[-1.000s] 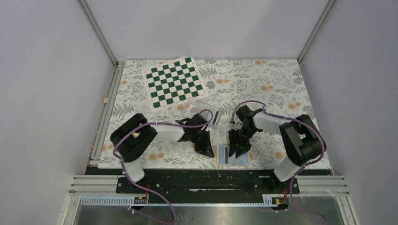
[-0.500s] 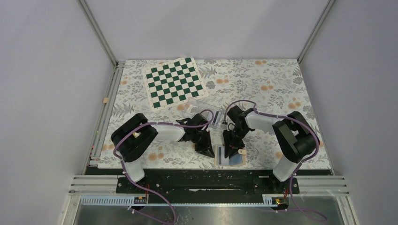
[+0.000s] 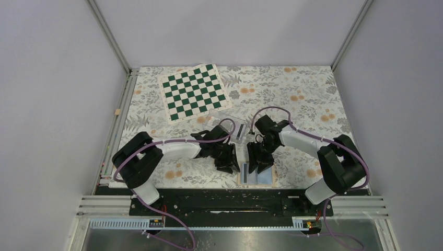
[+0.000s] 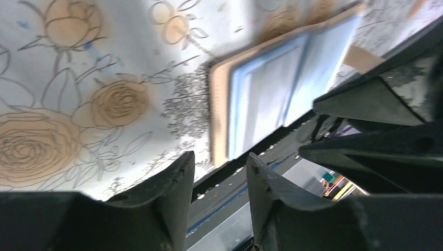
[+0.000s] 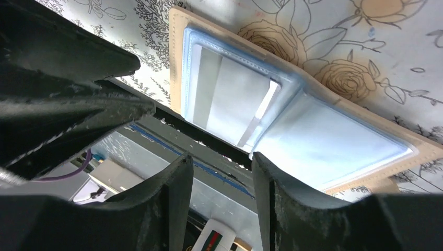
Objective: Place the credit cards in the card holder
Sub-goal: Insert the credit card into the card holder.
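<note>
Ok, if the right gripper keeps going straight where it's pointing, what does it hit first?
Most likely the card holder, lying open on the table: the right gripper points down at its light-blue inside, close to its edge. Nothing shows in between, though depth is hard to judge.

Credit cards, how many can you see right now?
1 credit card: at the open card holder's left half, by the right gripper. More may be hidden in the clear box.

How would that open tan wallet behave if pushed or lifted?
The card holder looks thin and soft, so it would probably flop at its centre fold when lifted. Lying flat on the table, it would likely slide, not tip.
</note>
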Motion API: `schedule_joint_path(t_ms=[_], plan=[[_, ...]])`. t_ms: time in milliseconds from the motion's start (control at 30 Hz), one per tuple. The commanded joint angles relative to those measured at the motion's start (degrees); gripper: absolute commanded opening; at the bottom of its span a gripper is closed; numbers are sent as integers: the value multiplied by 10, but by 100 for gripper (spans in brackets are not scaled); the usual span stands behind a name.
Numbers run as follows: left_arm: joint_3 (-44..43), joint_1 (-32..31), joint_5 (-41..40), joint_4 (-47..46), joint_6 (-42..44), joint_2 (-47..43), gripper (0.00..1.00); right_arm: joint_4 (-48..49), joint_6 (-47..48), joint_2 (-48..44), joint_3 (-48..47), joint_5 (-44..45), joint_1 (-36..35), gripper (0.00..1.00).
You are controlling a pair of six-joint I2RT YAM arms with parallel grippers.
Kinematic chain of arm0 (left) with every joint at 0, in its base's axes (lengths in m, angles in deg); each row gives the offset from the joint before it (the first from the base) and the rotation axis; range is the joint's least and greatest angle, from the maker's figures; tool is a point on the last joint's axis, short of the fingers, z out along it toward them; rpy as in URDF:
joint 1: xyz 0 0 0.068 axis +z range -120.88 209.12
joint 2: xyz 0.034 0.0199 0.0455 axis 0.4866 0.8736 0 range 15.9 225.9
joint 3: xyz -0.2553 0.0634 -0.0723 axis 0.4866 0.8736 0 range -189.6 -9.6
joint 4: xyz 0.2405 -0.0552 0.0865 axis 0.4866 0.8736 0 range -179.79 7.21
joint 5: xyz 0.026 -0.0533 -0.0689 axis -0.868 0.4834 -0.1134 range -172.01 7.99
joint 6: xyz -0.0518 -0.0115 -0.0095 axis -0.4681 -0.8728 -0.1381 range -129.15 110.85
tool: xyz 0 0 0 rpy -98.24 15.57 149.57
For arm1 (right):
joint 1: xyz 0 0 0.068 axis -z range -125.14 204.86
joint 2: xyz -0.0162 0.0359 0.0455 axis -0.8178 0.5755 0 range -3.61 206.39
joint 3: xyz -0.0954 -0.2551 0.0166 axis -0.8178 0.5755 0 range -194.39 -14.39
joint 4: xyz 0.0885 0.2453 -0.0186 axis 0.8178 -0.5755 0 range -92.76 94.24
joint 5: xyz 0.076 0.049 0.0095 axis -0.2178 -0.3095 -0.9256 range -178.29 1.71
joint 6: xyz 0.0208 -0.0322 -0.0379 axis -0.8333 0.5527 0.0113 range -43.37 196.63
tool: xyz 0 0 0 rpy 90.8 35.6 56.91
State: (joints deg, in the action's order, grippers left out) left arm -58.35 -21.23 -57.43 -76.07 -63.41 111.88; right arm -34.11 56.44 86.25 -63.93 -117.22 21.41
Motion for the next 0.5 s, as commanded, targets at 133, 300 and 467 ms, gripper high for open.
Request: schedule_joint_path(t_ms=[133, 300, 467], plan=[[6, -3, 75, -135, -37, 0, 44, -21, 15, -19, 18, 45, -5, 42], [7, -4, 91, -176, -49, 31, 43, 8, 13, 3, 32, 42, -5, 33], [8, -4, 94, -190, -49, 52, 42, 28, 10, 27, 34, 34, -6, 28]])
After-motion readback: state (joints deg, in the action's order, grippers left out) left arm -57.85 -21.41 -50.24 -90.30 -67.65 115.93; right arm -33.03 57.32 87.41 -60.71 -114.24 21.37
